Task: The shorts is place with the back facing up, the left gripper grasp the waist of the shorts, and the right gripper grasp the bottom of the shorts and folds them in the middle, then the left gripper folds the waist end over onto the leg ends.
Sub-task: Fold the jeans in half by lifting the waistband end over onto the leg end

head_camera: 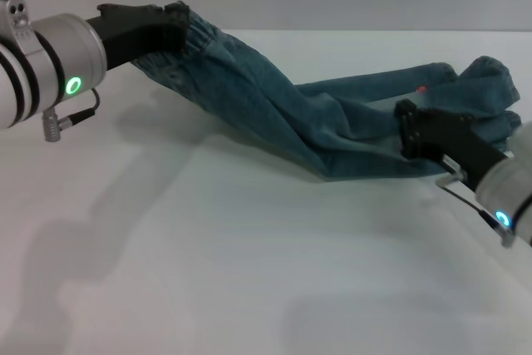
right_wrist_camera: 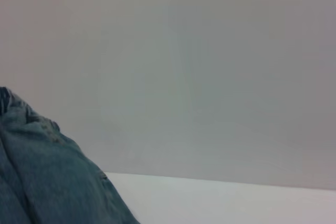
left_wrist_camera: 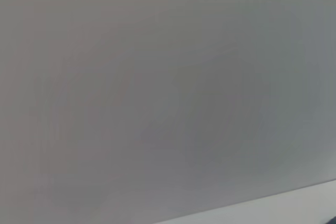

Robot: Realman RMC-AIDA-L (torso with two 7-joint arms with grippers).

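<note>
The blue denim shorts [head_camera: 283, 114] hang stretched between my two grippers above the white table [head_camera: 208, 263], sagging in the middle where the cloth touches the surface. At the upper left, my left gripper [head_camera: 170, 27] is shut on the ruffled waist [head_camera: 195, 35] and holds it lifted. Over at the right, the right gripper [head_camera: 409, 135] is shut on the bottom of the shorts, and the leg ends [head_camera: 486, 93] bunch up just behind it. A small orange-red spot [head_camera: 421, 89] shows on one leg. The right wrist view catches a fold of denim [right_wrist_camera: 47, 177]; the left wrist view shows mostly bare grey wall and a strip of the white table.
The table's far edge [head_camera: 349, 32] meets a plain grey wall behind the shorts. A thin black wire loop [head_camera: 79, 114] hangs under the left wrist.
</note>
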